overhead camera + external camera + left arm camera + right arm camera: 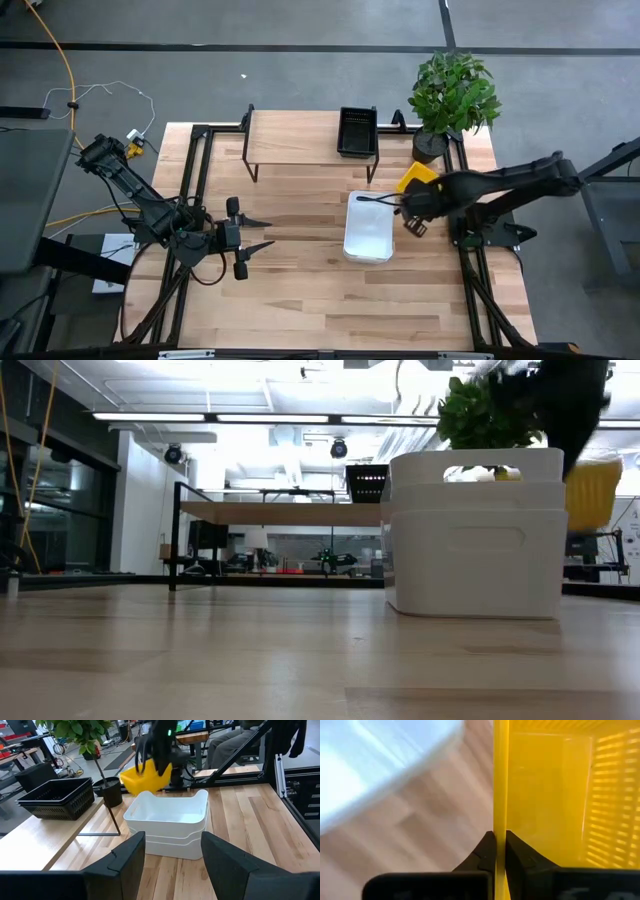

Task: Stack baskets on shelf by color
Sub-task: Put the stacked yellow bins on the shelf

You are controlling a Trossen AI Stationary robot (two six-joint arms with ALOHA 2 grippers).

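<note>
The yellow basket (417, 178) is up off the table, tilted, with the right gripper (500, 851) pinched tight on its thin wall. It hangs just at 1 o'clock of the white baskets (368, 226), which sit nested together at mid-table, a bit right of center. The black basket (357, 131) is parked on the right end of the shelf (295, 137), up at 12 o'clock. A plant (452, 92) stands at 2 o'clock, right by the shelf's end. The left gripper (257, 233) hangs over at 9 o'clock, fingers spread and holding nothing.
</note>
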